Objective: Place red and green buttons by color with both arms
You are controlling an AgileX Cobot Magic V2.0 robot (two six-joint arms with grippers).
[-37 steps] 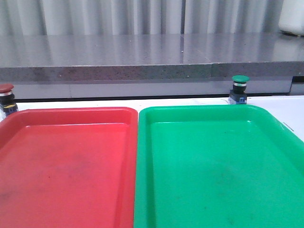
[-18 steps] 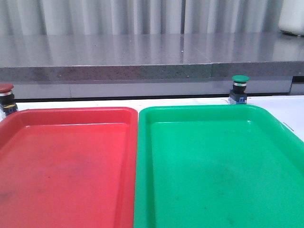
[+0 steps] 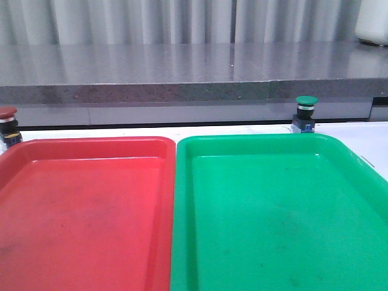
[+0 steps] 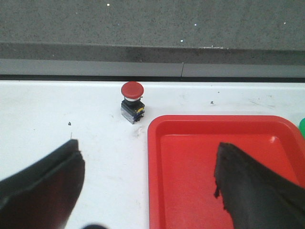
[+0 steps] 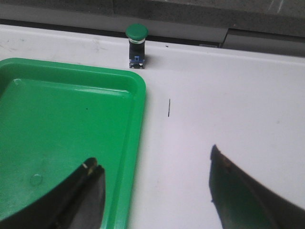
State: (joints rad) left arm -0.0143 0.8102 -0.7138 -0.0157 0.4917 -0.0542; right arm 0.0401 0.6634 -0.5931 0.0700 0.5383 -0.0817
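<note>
The red button (image 3: 8,125) stands upright on the white table at the far left, just behind the red tray (image 3: 85,145). It also shows in the left wrist view (image 4: 132,101). The green button (image 3: 305,114) stands upright behind the green tray (image 3: 254,140), and shows in the right wrist view (image 5: 136,46). My left gripper (image 4: 147,164) is open and empty, hovering over the red tray's corner, short of the red button. My right gripper (image 5: 152,171) is open and empty over the green tray's right rim (image 5: 138,143), well short of the green button. Neither gripper shows in the front view.
The two trays sit side by side and fill the near table. A raised grey stone ledge (image 3: 182,91) runs along the back just behind both buttons. White table (image 5: 228,95) lies to the right of the green tray. A white object (image 3: 373,21) stands at the far back right.
</note>
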